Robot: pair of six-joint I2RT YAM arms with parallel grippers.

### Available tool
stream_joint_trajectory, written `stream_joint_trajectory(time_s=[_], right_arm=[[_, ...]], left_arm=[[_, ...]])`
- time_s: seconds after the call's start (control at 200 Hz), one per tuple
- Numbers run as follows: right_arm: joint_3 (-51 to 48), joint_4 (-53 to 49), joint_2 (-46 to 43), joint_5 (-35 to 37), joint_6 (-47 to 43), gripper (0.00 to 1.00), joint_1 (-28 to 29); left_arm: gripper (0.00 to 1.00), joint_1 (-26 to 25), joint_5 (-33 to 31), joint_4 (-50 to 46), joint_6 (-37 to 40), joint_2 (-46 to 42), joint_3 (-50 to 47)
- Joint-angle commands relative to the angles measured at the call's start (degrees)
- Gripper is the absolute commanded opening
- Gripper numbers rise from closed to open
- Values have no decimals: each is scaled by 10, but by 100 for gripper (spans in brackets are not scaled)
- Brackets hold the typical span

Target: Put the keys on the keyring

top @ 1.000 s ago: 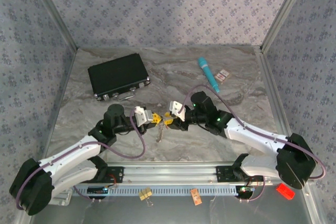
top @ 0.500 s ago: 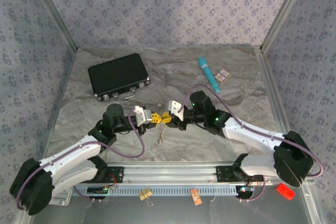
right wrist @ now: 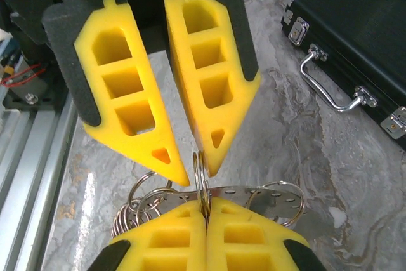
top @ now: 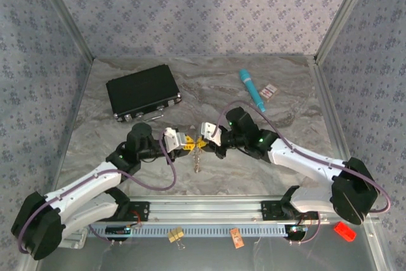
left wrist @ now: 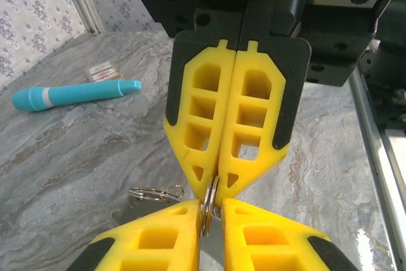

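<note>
The keyring [right wrist: 254, 195] is a silvery bunch: a flat metal strip with holes carrying several split rings. My right gripper [right wrist: 206, 202] is shut on one upright split ring [right wrist: 201, 172] of it. My left gripper [right wrist: 198, 176] faces it tip to tip, open, with that ring standing between its fingertips and close to one of them. In the left wrist view the ring [left wrist: 208, 211] sits in the gap of my left gripper [left wrist: 211, 202], under the shut right gripper [left wrist: 216, 185]. From above, both grippers [top: 190, 145] [top: 202, 143] meet mid-table and the bunch [top: 198, 160] hangs below them. I cannot pick out separate keys.
A black case [top: 143, 91] with a metal handle lies at the back left. A teal pen-like stick [top: 252, 90] and a small card [top: 271, 91] lie at the back right. The aluminium rail [top: 209, 207] runs along the near edge.
The right gripper has shifted slightly left, the left one has stayed in place. The hanging bunch has swung slightly to the right.
</note>
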Motion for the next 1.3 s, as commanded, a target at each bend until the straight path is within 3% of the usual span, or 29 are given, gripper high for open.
stream_joint_trajectory(time_s=[0.0,0.16,0.33,0.47,0.59,0.685,0.85,1.294], right_arm=[[57,-99,11,39,-59,0,9],[110,-176,35,86,-97,0,31],[136,-191,43,81,-102,0,44],[119,-153,30,57,-76,0,40],[63,-85,-2,12,-33,23,7],[22,-25,-21,-30,9,28,-20],[-3,14,-18,-58,38,29,-28],[-14,42,1,-93,57,29,-29]], left_arm=[[16,-5,-11,-73,50,-6,33],[17,-6,-10,-84,55,2,47],[16,-6,-8,-75,52,8,50],[4,-6,-3,-64,46,9,48],[0,-3,4,-44,34,-5,34],[0,2,20,-9,14,-14,16],[0,4,41,67,-14,-25,-21],[0,3,43,90,-30,-20,-35]])
